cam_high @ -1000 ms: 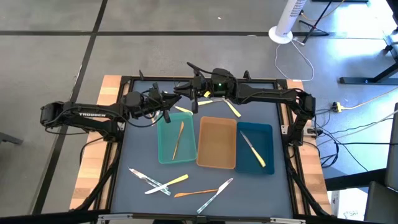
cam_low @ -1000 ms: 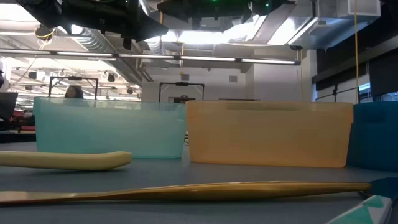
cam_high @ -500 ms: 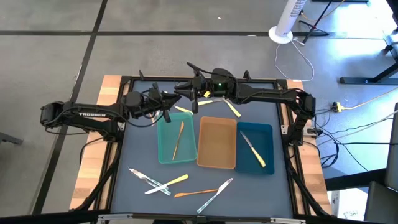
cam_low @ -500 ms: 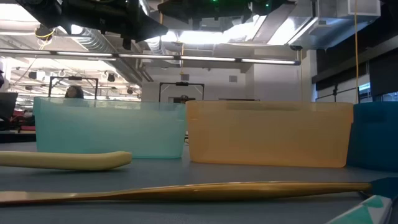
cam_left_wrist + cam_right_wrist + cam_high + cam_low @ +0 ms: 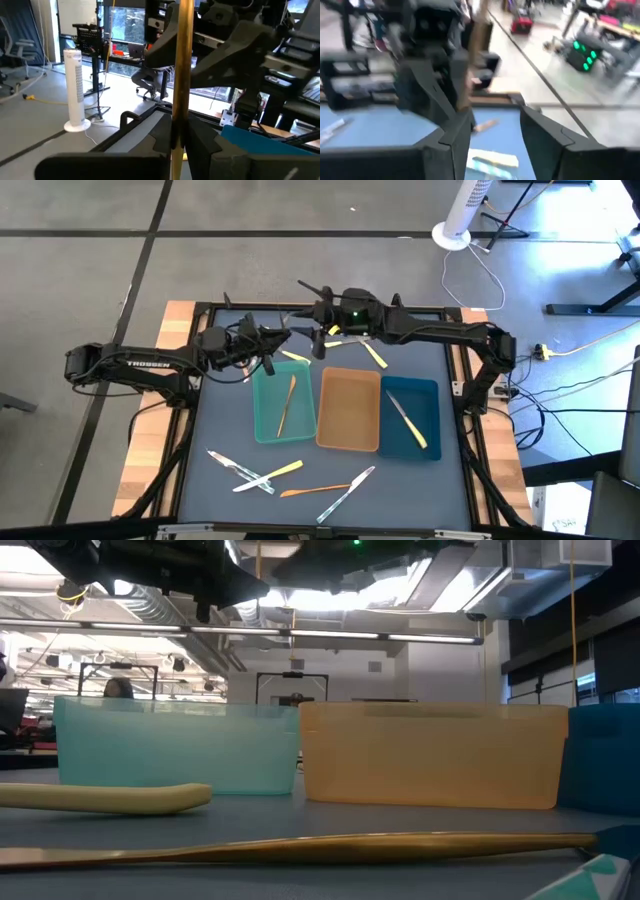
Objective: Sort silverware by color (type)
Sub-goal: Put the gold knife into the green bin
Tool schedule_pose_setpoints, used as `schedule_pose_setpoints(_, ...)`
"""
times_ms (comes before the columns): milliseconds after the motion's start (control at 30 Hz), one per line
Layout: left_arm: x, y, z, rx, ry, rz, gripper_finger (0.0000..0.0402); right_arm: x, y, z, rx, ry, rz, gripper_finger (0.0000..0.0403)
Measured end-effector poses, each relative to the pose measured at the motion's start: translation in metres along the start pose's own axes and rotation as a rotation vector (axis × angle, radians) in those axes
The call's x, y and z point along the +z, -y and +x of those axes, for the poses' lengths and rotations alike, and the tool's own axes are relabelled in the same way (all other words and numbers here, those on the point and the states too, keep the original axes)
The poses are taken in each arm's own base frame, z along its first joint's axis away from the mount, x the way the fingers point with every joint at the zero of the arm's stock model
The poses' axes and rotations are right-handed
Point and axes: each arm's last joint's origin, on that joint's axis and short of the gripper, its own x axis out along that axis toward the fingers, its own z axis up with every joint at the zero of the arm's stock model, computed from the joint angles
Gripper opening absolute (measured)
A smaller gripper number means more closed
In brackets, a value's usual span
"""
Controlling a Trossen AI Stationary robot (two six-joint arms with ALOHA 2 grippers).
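My left gripper (image 5: 275, 340) hangs above the far end of the teal tray (image 5: 283, 408), shut on a slim gold utensil (image 5: 184, 60). My right gripper (image 5: 308, 332) faces it from the right, fingers open (image 5: 492, 127) and apart from the utensil (image 5: 480, 30). One gold utensil (image 5: 286, 402) lies in the teal tray. A yellow-handled one (image 5: 408, 422) lies in the dark-blue tray (image 5: 425, 395). The tan tray (image 5: 349, 410) stands between them. Several silver, yellow and gold utensils (image 5: 290, 478) lie near the table's front edge. My left gripper pinches the gold utensil between its two fingers (image 5: 162, 142), with the slim shaft (image 5: 178, 125) running across the fingers. The utensil is lifted clear of the table and the trays. Which end of it sits in the hold does not show.
Yellow-handled utensils (image 5: 375, 356) lie on the mat beyond the trays, under the two grippers. In the low view a yellow handle (image 5: 110, 798) and a long gold utensil (image 5: 300, 845) lie in front of the trays. The table's black frame (image 5: 200, 308) runs around the mat.
My right arm has drawn back a little toward the table's far right, away from the left gripper. The left gripper and its gold utensil have kept still.
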Motion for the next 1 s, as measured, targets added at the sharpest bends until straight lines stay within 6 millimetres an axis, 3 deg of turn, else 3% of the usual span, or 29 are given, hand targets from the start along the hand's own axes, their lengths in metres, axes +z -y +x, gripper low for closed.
schedule_pose_setpoints(267, -0.011, -0.001, -0.001, 0.003, -0.113, -0.13, 0.0027, 0.001, 0.001, -0.036, -0.034, -0.215, 0.012, 0.0161)
schedule_pose_setpoints(467, -0.029, -0.001, -0.005, -0.021, -0.32, -0.259, 0.0027, -0.013, -0.003, -0.045, -0.003, -0.398, 0.054, 0.0161)
schedule_pose_setpoints(633, -0.04, 0.003, -0.01, -0.057, -0.467, -0.379, 0.0029, -0.03, -0.006, -0.034, 0.01, -0.49, 0.115, 0.0161)
schedule_pose_setpoints(1000, -0.06, 0.034, -0.031, -0.094, -0.713, -0.497, 0.0031, -0.052, -0.009, -0.009, 0.031, -0.539, 0.179, 0.0161)
